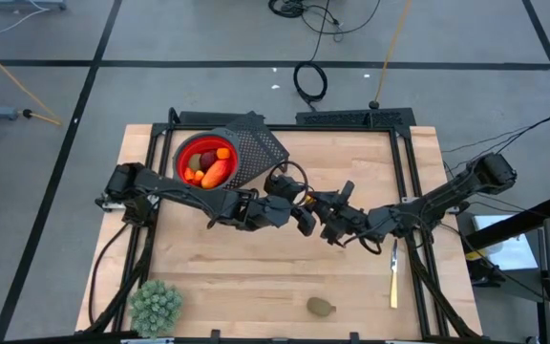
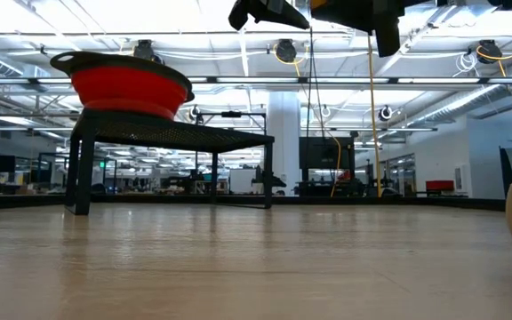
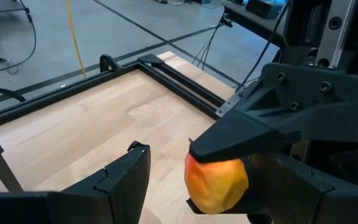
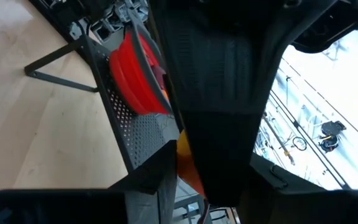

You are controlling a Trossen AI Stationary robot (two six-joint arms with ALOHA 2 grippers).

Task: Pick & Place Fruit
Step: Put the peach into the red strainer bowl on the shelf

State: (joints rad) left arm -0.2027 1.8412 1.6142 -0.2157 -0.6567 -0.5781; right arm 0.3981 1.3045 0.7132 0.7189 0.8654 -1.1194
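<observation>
While both arms meet mid-surface, bare wood lies open toward the near edge.
Right gripper point(image 3: 219, 180) clamps an orange-yellow fruit point(image 3: 217, 184) between the left gripper's point(image 1: 306, 218) spread fingers; red bowl point(image 1: 206, 159) sits far-left.

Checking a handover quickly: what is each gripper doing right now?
Left gripper: open, its fingers either side of the orange-yellow toy fruit.
Right gripper: shut on that fruit, above the wooden table.

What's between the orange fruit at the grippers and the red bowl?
The left gripper and part of the black mesh stand. The orange-yellow fruit is held by the right gripper in mid-air over the table's middle, beside the open left gripper. The red bowl sits up on its black mesh stand, open on top.
</observation>
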